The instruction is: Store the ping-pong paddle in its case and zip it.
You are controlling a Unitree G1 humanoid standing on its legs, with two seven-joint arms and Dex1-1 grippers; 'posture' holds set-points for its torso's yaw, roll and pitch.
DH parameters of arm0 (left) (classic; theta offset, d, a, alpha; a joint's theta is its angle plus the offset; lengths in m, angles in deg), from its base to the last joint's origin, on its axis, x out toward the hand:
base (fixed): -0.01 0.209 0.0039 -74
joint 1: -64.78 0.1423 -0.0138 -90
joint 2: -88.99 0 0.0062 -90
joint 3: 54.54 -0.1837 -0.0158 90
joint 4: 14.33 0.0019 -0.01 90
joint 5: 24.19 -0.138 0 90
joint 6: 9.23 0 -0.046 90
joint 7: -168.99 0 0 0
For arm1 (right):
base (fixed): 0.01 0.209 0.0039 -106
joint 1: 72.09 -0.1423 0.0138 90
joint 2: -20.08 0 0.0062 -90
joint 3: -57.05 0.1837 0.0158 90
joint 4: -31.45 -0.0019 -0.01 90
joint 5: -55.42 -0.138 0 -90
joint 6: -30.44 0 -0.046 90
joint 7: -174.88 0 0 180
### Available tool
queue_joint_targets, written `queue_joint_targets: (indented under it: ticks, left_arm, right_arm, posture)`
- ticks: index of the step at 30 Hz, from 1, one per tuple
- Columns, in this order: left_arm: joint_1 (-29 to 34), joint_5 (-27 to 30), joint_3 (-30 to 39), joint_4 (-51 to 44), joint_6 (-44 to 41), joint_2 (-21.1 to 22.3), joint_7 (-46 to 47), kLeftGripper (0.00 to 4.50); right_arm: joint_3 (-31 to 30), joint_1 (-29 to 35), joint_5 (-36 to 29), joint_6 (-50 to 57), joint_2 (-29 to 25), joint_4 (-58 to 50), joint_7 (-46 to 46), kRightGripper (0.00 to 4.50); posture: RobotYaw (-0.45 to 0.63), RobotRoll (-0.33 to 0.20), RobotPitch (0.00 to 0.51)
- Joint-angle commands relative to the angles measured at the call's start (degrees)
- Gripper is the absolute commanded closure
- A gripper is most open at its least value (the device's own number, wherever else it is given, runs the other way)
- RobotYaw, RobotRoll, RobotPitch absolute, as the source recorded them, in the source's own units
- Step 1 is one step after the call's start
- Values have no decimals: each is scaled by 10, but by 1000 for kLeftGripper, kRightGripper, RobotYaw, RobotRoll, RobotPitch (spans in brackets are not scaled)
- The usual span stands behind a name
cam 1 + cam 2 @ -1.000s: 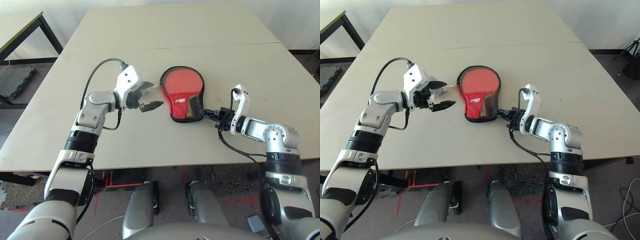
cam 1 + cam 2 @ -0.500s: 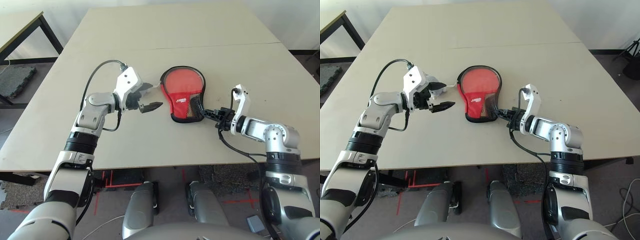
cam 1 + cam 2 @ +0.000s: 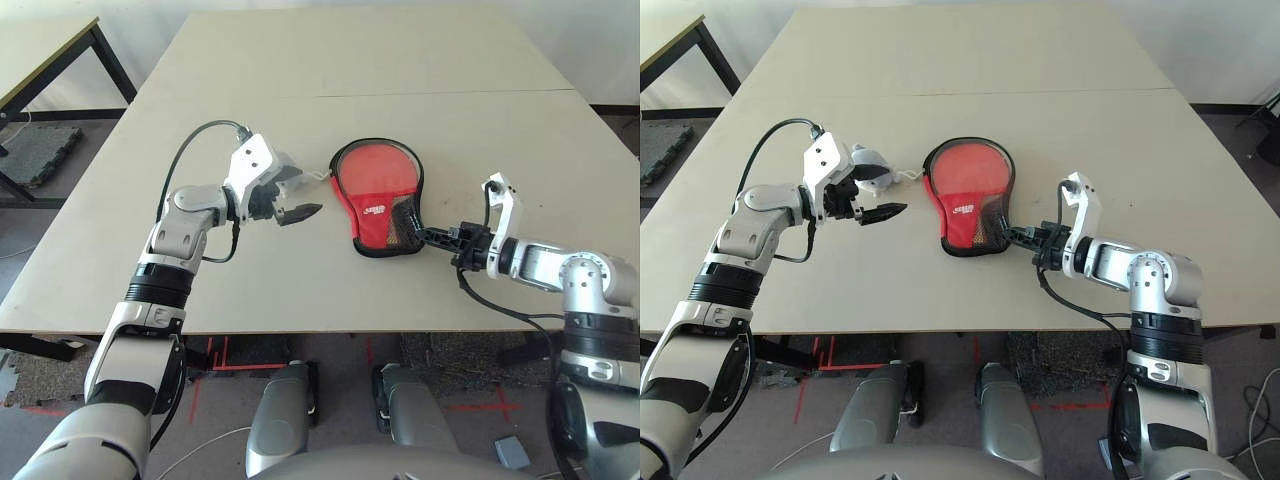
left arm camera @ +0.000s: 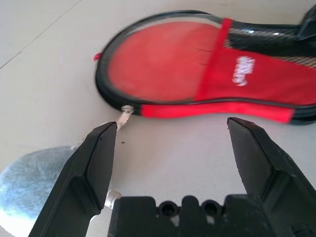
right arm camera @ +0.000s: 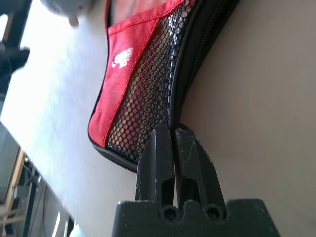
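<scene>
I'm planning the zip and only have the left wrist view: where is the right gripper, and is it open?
Observer: The right gripper is shut, with its tips at the black trim of the case, beside the mesh pocket at the narrow end nearest the robot.
Operator: What is the grey blur beside my left gripper?
Observer: It's a small grey-white plush lying on the table, just past the open left gripper on the side away from the robot.
</scene>
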Motion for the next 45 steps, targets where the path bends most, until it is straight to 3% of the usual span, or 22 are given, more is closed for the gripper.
queue_joint_targets:
  ticks: [1,9,22,28,32,40,41,45]
  left_arm:
    - [-6,-1,0,18,9,1,1,0]
    - [-9,-2,-3,32,19,-4,0,0]
    - [-11,-3,-7,41,25,-6,-5,0]
    - [-13,-3,-8,43,28,-8,-6,0]
    - [-19,-3,-7,45,28,-7,-8,0]
    - [-24,-2,-4,46,30,-4,-7,0]
    - [-24,-2,-4,47,31,-4,-7,0]
    - [-25,-3,-3,50,29,-3,-5,0]
  right_arm:
    - [2,32,-23,24,-49,-29,-42,4484]
    - [-9,117,-32,14,-148,-58,-113,4484]
    - [-17,199,-16,-26,-229,-56,-186,4484]
    - [-37,194,5,-57,-237,-44,-186,4484]
    - [-30,176,2,-74,-254,-33,-216,3394]
    - [7,115,17,-142,-286,31,-257,251]
    - [6,96,28,-163,-278,42,-247,17]
    - [-41,1,105,-271,-202,57,-175,17]
  posture:
    - [81,0,136]
    - [68,0,136]
    - [59,0,135]
    - [76,0,127]
    - [100,0,119]
    - [117,0,107]
    - [117,0,107]
    - [111,0,108]
